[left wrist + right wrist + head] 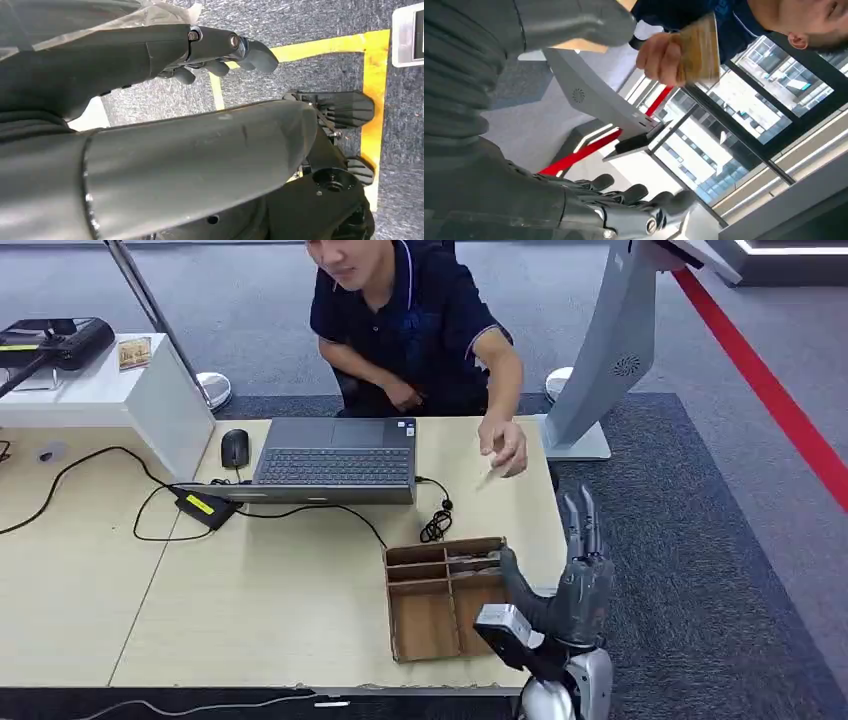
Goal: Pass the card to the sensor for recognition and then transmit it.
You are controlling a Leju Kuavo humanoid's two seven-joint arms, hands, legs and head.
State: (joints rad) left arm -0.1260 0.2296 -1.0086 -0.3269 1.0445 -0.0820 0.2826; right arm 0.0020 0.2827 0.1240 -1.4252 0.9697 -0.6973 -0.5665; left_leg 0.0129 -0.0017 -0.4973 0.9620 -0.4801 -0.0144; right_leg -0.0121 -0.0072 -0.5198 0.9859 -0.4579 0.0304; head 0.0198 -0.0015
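Observation:
A person behind the table pinches a tan card [491, 473] in one hand [508, 447], over the table's far right corner. In the right wrist view the same card [699, 50] is blurred in that person's hand [659, 57]. My right hand [577, 575] is raised at the table's right edge, fingers [634, 197] spread and pointing up, holding nothing, a short way below the card. The grey-white sensor stand [618, 350] rises just beyond the corner. My left hand [215, 50] hangs over the carpet with loosely extended fingers and holds nothing.
A wooden divided tray [425, 625] sits on the table by my right hand. Farther back are a laptop [335, 455], a mouse [234, 447], a power brick [205, 507] with cables, and a white box [100, 390]. A red floor line [770, 390] runs at the right.

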